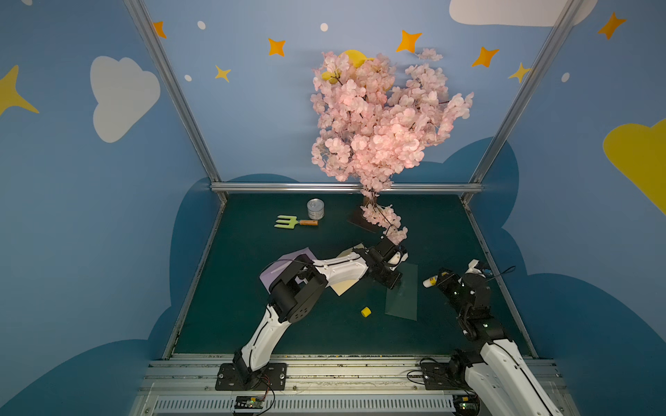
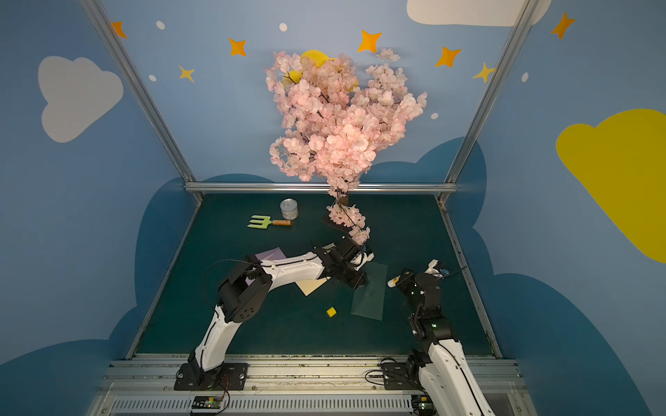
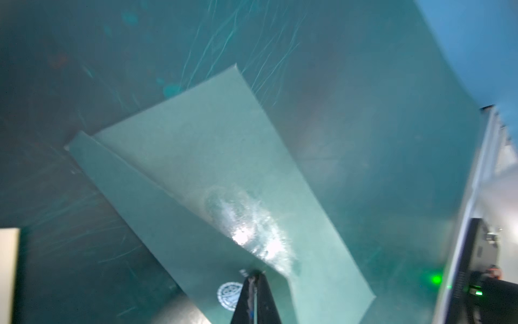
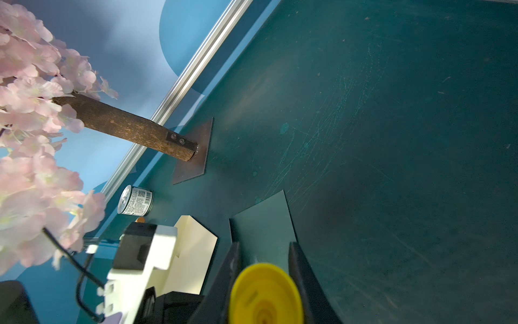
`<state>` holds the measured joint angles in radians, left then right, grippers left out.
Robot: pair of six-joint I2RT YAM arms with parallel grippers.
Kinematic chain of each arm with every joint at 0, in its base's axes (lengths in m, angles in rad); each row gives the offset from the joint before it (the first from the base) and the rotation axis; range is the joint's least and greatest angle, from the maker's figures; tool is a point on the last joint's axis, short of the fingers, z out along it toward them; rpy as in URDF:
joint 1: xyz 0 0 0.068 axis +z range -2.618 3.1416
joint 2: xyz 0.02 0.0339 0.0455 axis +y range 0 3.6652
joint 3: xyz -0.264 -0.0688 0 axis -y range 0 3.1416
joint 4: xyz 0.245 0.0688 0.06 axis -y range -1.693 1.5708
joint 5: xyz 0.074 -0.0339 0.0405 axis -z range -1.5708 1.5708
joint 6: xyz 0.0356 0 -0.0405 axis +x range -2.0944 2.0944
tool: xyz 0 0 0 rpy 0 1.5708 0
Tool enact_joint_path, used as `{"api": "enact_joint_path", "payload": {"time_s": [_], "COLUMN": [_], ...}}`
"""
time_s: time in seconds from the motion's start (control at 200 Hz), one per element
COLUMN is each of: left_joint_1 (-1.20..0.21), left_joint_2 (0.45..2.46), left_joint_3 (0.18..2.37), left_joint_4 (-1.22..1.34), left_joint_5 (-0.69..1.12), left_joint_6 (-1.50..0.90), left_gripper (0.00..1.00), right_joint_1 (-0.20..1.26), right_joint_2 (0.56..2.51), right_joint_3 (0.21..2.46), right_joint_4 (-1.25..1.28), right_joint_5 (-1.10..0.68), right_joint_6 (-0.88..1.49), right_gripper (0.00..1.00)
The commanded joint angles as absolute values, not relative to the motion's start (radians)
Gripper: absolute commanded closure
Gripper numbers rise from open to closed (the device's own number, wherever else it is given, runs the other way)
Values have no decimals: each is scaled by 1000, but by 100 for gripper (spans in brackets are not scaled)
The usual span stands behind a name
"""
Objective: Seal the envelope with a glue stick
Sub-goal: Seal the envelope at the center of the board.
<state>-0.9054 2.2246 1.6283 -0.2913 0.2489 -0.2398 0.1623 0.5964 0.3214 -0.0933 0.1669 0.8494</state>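
The cream-yellow envelope (image 1: 344,287) (image 4: 193,252) lies mid-table, mostly covered by my left forearm. Right of it lies a dark green envelope (image 1: 405,300) (image 3: 210,157) with a white emblem (image 3: 228,294) and a glossy wet smear (image 3: 252,224) along its flap edge. My left gripper (image 1: 394,285) (image 3: 254,272) is shut, its tips touching the green envelope by the emblem. I cannot tell whether paper is pinched. My right gripper (image 1: 438,279) (image 4: 264,246) hovers right of the green envelope. It is shut on the yellow glue stick (image 1: 430,281) (image 4: 265,291), whose white end points left.
A small yellow cap (image 1: 366,312) lies near the green envelope's front left. A lilac envelope (image 1: 293,255) sits under my left elbow. A tin can (image 1: 315,209) and a green garden fork (image 1: 293,221) are at the back. The blossom tree (image 1: 378,126) overhangs my left wrist.
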Motion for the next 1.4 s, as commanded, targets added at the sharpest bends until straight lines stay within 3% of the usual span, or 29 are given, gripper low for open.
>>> {"api": "enact_joint_path", "payload": {"time_s": [0.0,0.406,0.976,1.397], "left_joint_1": [-910,-948,-971,-930], "left_joint_2": [2252,2281,2403,2354], "left_joint_3": [1647,1706,1790,1845], "left_joint_4": [-343,-424,-595,-617], "left_joint_5": [241,176,120,126], "left_joint_6": [-207,-164,-111,-127], "left_gripper": [93,91,97,97], "right_joint_1": [149,127,120,121], "right_joint_2": [579,578,569,574], "right_joint_3": [303,278,250,247], "right_joint_4": [-73,-54,-42,10], "right_joint_5": [145,104,82,44], "right_joint_6": [858,879,900,874], "right_gripper": [100,100,100,100]}}
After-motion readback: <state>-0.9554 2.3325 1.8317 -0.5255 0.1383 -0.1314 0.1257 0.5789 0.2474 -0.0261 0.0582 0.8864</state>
